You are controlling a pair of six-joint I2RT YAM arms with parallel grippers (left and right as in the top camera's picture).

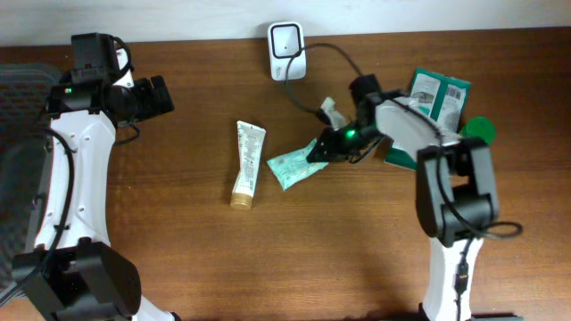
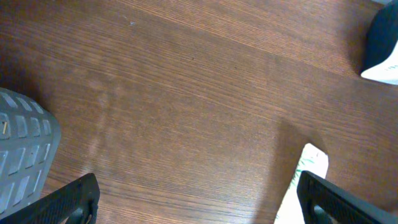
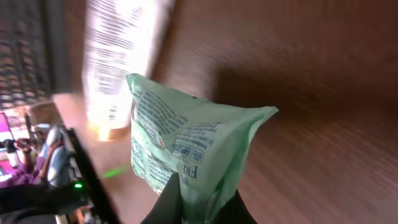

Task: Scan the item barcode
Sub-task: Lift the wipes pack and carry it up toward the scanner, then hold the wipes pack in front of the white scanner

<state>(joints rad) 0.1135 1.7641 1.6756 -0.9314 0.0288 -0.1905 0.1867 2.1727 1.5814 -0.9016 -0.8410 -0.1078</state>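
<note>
Your right pincer (image 1: 321, 149) is clamped on the crinkly pale green packet (image 1: 287, 168), six o'clock from the white scanner (image 1: 286, 50); your left pincer (image 1: 164, 94) stands wide apart.

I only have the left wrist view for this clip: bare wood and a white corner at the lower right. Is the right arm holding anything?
Observer: Yes. The right gripper is shut on one end of a green pouch.
Operator: Where is the scanner?
Observer: A white scanner stands at the far edge of the table, beyond the pouch.
Operator: And that white corner I see?
Observer: Probably the white tube, which lies flat just left of the pouch with nothing gripping it.
</note>
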